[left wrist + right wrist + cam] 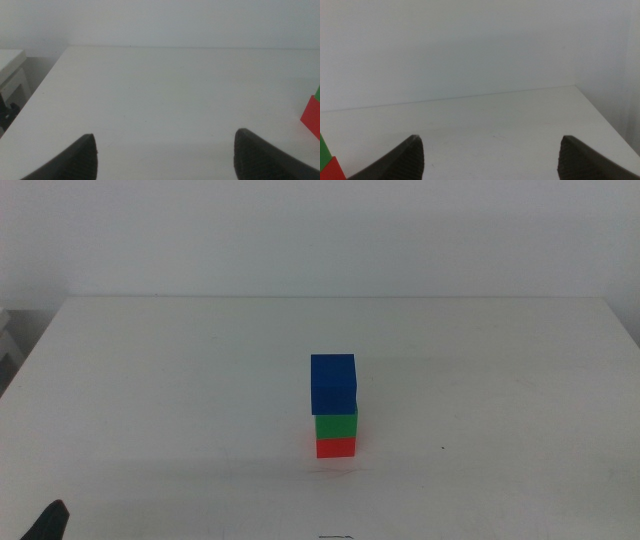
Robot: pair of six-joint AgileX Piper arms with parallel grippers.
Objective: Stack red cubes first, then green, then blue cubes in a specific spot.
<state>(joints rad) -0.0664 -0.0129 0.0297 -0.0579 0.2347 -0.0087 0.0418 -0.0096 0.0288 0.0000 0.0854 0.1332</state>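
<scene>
Though unlabelled, blue cubes [333, 381] topmost.

The tabletop [480, 380] is smooth and white with a dull, faintly sheened finish — no grain or texture shows. The blue cube [333, 383], green cube [336, 425] and red cube [336, 447] have plain matt faces of solid colour, without gloss or markings. Both pairs of jaws look dark and matt — their material cannot be told.
</scene>
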